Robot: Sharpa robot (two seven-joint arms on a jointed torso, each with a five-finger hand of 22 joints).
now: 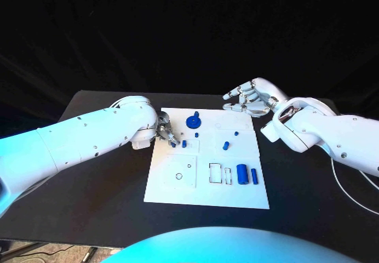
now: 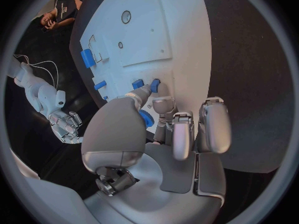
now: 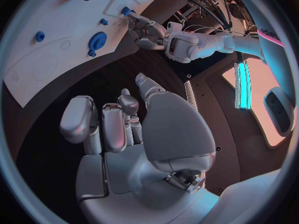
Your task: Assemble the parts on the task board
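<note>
In the head view the left robot hand [image 1: 165, 133] pinches a small blue peg [image 1: 173, 143] on the task board [image 1: 207, 192], while the left wrist view shows its fingertips [image 2: 144, 90] on this light, stiff, probably slippery part, best held by its sides, and the right wrist view shows the right robot hand [image 3: 134, 129] open, holding nothing, above the desk [image 3: 124, 72].

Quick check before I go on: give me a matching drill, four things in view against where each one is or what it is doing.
Things:
1. left hand
2. right hand
3. gear
4. board

Places or states:
A. off the board's far right corner, holding nothing
B. white, mid-table
C. fingertips at a small blue part by the board's left edge
D. blue, near the board's far edge

Pairs: 1-C, 2-A, 3-D, 4-B
</note>
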